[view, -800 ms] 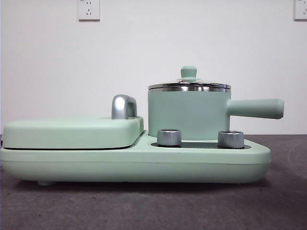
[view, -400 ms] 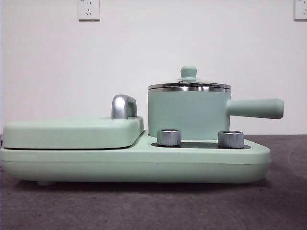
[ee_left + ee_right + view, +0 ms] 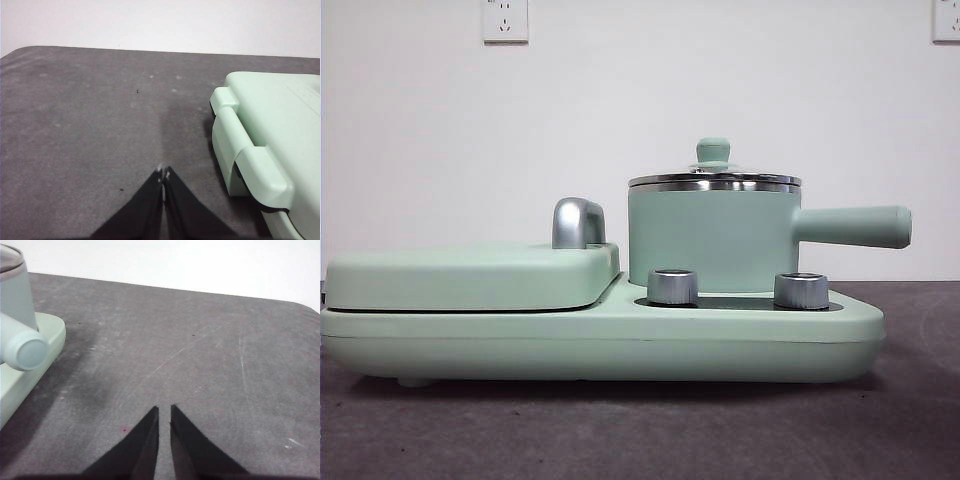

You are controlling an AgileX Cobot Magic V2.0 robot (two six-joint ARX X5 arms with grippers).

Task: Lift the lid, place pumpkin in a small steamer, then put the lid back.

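The small steamer (image 3: 710, 240) stands on the right half of the appliance base, its long handle (image 3: 850, 226) pointing right. The lid (image 3: 714, 179) sits closed on it, mint knob (image 3: 713, 150) on top. The pumpkin is not in view anywhere. My left gripper (image 3: 163, 172) is shut and empty over bare table, off the end of the griddle cover (image 3: 270, 125). My right gripper (image 3: 163, 407) is empty over bare table, its jaws almost together with a thin slit; the steamer's handle end (image 3: 27, 351) and the steamer's wall (image 3: 15, 295) lie off to its side. Neither arm shows in the front view.
The wide mint-green appliance base (image 3: 600, 345) carries two silver knobs (image 3: 672, 286) (image 3: 801, 290) and the flat griddle cover (image 3: 470, 275) with a chrome handle (image 3: 577, 222). Dark grey table lies all around it, with a white wall behind.
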